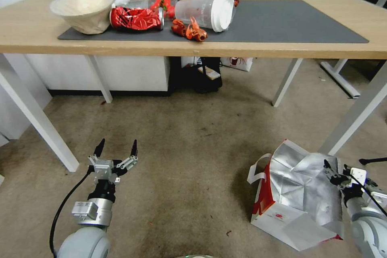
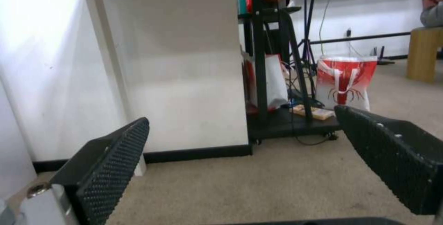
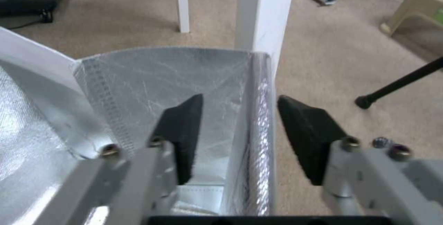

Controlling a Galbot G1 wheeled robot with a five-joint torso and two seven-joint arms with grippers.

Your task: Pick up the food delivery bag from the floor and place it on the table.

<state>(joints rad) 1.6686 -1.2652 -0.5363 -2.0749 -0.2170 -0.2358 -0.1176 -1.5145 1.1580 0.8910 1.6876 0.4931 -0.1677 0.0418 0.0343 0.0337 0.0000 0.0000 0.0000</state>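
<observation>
The grasp is being set up: the right claw (image 3: 240, 135), half closed, straddles the rim of the white, red-sided, foil-lined delivery bag (image 1: 296, 197) on the beige carpet floor (image 1: 181, 161) beside the light-wood surface's (image 1: 242, 50) white leg. Closing fully on that rim should come next. The left claw (image 1: 117, 151) hangs open, well apart from the bag.

Silver-grey arms with black cables end in tools (image 1: 116, 148) with black dimpled pads (probably rubber).

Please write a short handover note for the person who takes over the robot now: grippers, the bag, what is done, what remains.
Right gripper: half closed, jaws astride the rim of the food delivery bag, one inside on the foil lining, one outside; not fully closed.
Left gripper: open, empty, low over the floor, away from the bag.
Bag: upright on the floor beside the table leg.
Done: approach.
Left: grasp, lift, place on the table.
</observation>
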